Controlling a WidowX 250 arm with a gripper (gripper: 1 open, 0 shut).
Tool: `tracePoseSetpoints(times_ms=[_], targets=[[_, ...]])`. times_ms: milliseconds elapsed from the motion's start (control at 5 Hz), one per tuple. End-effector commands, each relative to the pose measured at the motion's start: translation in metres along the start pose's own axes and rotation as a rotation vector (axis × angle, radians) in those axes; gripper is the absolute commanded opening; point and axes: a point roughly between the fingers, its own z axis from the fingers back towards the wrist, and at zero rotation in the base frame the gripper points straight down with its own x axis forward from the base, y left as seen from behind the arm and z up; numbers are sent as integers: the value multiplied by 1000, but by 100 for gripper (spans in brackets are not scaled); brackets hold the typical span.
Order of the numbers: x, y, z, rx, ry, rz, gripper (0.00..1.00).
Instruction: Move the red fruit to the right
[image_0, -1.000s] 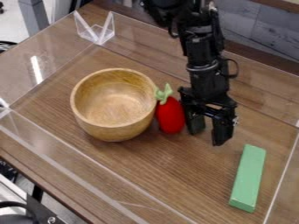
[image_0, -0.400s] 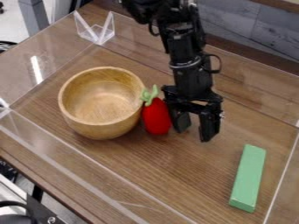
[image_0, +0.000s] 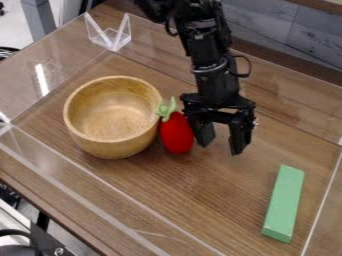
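Observation:
The red fruit (image_0: 174, 133) is a small strawberry-like toy with a green leafy top, resting on the wooden table against the right side of the wooden bowl (image_0: 116, 117). My gripper (image_0: 222, 135) points down just right of the fruit, open, with its left finger close beside the fruit and nothing between the fingers. The black arm reaches down from the top of the camera view.
A green rectangular block (image_0: 285, 203) lies at the lower right. Clear plastic walls (image_0: 40, 160) ring the table, with a clear folded piece (image_0: 110, 32) at the back left. Bare wood lies between the gripper and the green block.
The bowl and the red fruit have shifted left. My gripper has moved left with them and rolled at the wrist, staying open.

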Motion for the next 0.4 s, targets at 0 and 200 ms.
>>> tracePoseSetpoints(times_ms=[0,200], targets=[[7,1,22,3,-56,-11,100],[11,8,27,4,-53,-9,100]])
